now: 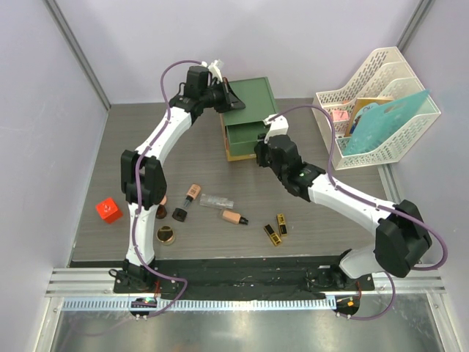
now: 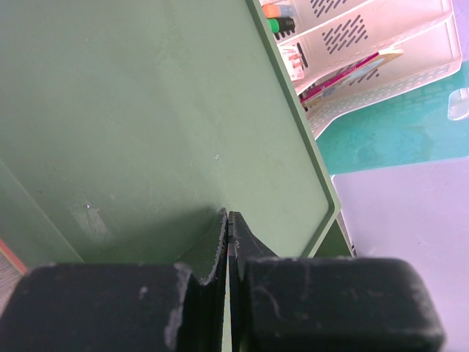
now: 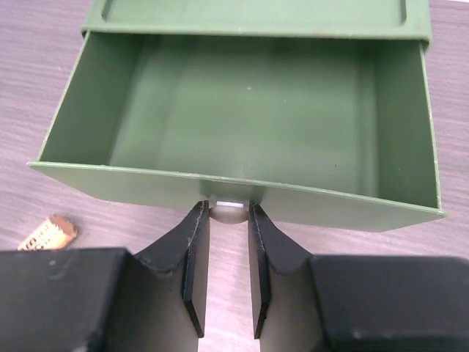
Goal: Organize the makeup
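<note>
**Drawer open, makeup waiting on the near bench**

On the bench (image 1: pixel 205 158) one of the biggest pieces is the green drawer box (image 1: pixel 249 103), far centre. Its top drawer (image 3: pixel 146 187) is pulled out toward us and shows nothing inside. The right pincer (image 3: pixel 227 220) is narrow, its jaws closed on either side of the small silver knob (image 3: pixel 229 211) at the drawer front. The left pincer (image 2: pixel 228 220) is fully closed, with its tips on the box's flat top, apparently steadying it.

All the makeup we can see lies loose on the near half of the bench, well apart from the drawer.

- The peach tubes (image 1: pixel 190 196) lie on their sides. We judge them light, smooth and ready to roll, so we would grip across the body, near the black cap.
- The clear tube (image 1: pixel 217 200) lies between them. It looks slick and perhaps soft, so it wants a gentle squeeze at mid-length.
- The gold jar (image 1: pixel 166 235) sits near left, beside the left arm. It is short and rigid, and best pinched across its rim from above.
- The lipsticks (image 1: pixel 272 234) lie near centre-right, just beside each other. They are stiff and their cases look squared, so we would grip across the flat sides one at a time to avoid nudging the other.
</note>
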You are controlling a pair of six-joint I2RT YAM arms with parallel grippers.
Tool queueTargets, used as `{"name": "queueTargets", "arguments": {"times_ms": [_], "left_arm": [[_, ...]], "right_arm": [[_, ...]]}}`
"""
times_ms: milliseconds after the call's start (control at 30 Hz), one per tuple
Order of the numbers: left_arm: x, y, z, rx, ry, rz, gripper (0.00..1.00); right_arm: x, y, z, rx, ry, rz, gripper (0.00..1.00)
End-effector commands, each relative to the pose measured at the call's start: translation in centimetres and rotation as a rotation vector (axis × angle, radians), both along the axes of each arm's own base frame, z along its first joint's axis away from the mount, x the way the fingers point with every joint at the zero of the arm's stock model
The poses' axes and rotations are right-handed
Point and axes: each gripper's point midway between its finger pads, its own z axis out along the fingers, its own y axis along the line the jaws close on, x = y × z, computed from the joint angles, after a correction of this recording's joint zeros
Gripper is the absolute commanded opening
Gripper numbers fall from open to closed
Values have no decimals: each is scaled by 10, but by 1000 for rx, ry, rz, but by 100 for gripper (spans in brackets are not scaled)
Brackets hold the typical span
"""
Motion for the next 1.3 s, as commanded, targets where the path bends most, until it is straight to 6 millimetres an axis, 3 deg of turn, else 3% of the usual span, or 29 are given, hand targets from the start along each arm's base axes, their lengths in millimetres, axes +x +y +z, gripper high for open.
{"name": "queueTargets", "arguments": {"times_ms": [0,167,333,400,500,667,867,1033,1267], "left_arm": [[-14,20,-85,137,241,37,0],[-13,21,-84,138,239,39,0],[-12,23,-82,138,232,41,0],[-12,24,-79,138,228,41,0],[-12,24,-75,141,220,37,2],[-12,26,-56,138,186,34,6],[-13,26,-33,128,139,31,6],[-15,23,-12,90,103,3,7],[-15,16,41,18,-24,-33,16]], "right_arm": [[-12,3,13,49,-16,23,1],[-12,4,9,43,1,22,4],[-12,2,10,44,20,-5,43],[-13,1,8,32,35,-7,54],[-16,-1,8,14,51,-5,62],[-27,0,10,0,91,34,66],[-59,3,-2,-35,164,161,66],[-99,25,-40,-57,279,413,66],[-142,48,-103,-141,487,644,65]]}}
